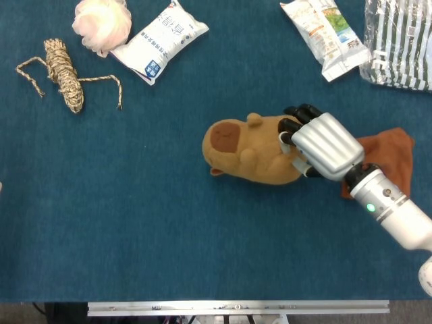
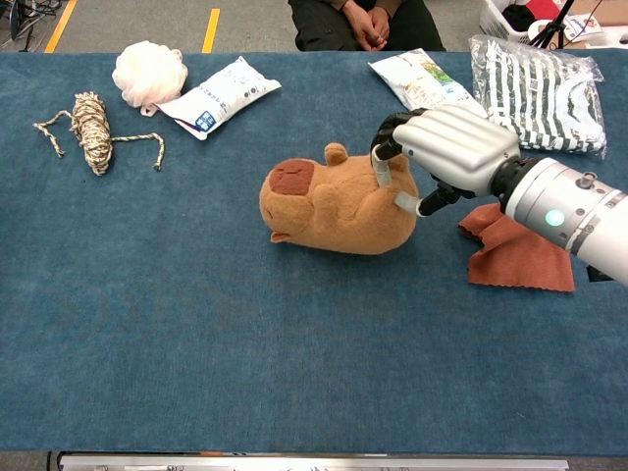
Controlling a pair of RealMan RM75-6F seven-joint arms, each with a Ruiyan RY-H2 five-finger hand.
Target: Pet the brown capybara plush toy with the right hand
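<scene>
The brown capybara plush lies on its side in the middle of the blue table, head to the left. In the chest view the plush shows one ear up and its rear to the right. My right hand rests on the plush's rear, its light grey fingertips curled onto the back and the thumb against the rump. The chest view shows the same right hand coming in from the right, touching the plush without enclosing it. My left hand appears in neither view.
A rust cloth lies under my right forearm. A rope bundle, a white pouf and a white packet sit far left. A snack bag and a striped bag lie far right. A seated person is behind the table.
</scene>
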